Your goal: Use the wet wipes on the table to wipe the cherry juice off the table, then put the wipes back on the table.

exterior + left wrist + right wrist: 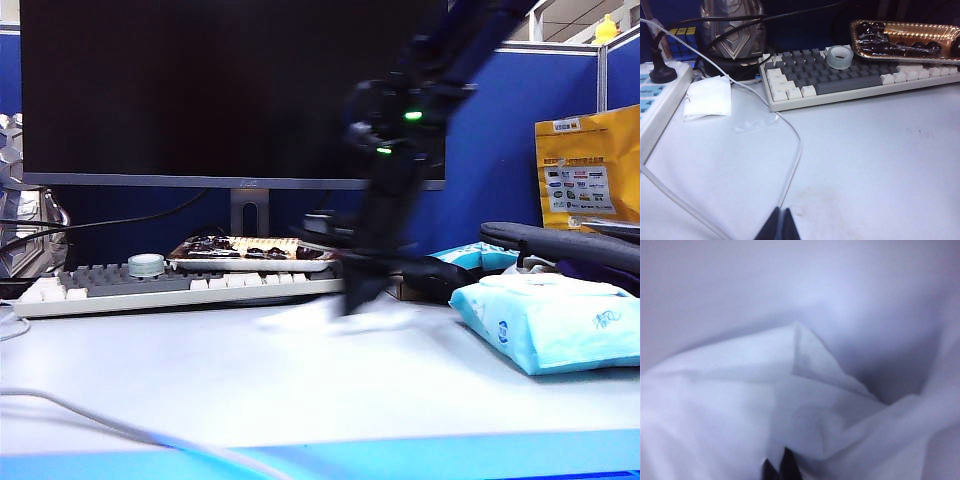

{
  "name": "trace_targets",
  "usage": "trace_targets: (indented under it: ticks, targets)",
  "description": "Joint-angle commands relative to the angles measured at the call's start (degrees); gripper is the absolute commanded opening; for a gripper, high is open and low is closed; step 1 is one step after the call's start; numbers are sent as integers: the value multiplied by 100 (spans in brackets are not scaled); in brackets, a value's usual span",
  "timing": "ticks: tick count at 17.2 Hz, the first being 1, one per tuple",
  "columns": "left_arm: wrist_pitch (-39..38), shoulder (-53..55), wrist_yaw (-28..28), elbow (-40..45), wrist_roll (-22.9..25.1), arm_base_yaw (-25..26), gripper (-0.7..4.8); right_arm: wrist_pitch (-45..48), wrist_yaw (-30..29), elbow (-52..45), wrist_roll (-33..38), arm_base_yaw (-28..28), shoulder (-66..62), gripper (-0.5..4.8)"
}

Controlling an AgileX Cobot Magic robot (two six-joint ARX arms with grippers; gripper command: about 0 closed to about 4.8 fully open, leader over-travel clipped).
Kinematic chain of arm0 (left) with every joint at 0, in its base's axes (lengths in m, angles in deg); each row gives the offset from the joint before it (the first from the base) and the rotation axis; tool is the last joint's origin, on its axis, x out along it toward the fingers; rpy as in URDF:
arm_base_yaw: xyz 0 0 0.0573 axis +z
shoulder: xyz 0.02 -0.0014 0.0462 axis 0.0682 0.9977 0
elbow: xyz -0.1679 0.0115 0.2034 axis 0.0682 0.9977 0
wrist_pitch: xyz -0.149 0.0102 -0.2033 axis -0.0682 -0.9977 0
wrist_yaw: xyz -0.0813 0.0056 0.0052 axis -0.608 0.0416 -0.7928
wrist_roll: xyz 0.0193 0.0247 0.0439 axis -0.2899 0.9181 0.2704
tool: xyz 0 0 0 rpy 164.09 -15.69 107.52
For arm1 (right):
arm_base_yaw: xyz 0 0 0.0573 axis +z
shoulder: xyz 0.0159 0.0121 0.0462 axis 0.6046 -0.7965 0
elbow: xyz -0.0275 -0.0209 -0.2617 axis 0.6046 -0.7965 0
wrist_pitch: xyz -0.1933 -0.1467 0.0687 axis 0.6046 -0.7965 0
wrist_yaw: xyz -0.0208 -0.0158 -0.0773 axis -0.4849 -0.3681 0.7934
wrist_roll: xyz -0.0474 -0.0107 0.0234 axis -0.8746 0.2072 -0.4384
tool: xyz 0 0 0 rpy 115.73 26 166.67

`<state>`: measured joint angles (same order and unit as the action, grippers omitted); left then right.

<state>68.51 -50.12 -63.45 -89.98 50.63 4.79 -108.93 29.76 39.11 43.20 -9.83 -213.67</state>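
Right gripper [352, 296]: we see its fingers [788, 465] pinched closed on the wet wipes [765, 405], low over the surface [200, 380] just in front of the keyboard [180, 285]; the arm is motion-blurred.
Wet wipes: we find the crumpled white sheet spread on the surface under that gripper, in front of the keyboard's right end.
Left gripper [780, 227]: its dark fingers are together, closed on nothing, well in front of the keyboard's left end, by a white cable [790, 165].
Around the keyboard: a tape roll [839, 56] on its keys, a tray of cherries [905, 40] behind it, a light blue wipes pack [550, 325] to its right.
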Motion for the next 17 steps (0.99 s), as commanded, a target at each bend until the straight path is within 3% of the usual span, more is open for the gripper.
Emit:
trace_targets:
  ticks: [1,3,5,7,10,15,17]
  targets:
    - [-76,-17,-2,2,-17,2,-3,-293,-332,214,-612,463,22,-6]
    - [-76,-17,-2,2,-17,2,-3,-273,839,431,-988,988,-15,-6]
    - [-76,-17,-2,2,-17,2,-3,-57,1757,542,-1088,1139,-72,-6]
    - [-76,-17,-2,2,-17,2,-3,15,2118,940,-990,1054,-334,-6]
    - [-76,-17,0,2,-17,2,-3,50,1631,1585,-909,894,-728,-6]
    - [-76,-17,-2,2,-17,2,-3,-431,-345,2625,-800,1025,-1414,-6]
    - [-76,-17,-2,2,-17,2,-3,-605,-334,2643,-977,1222,-1534,-6]
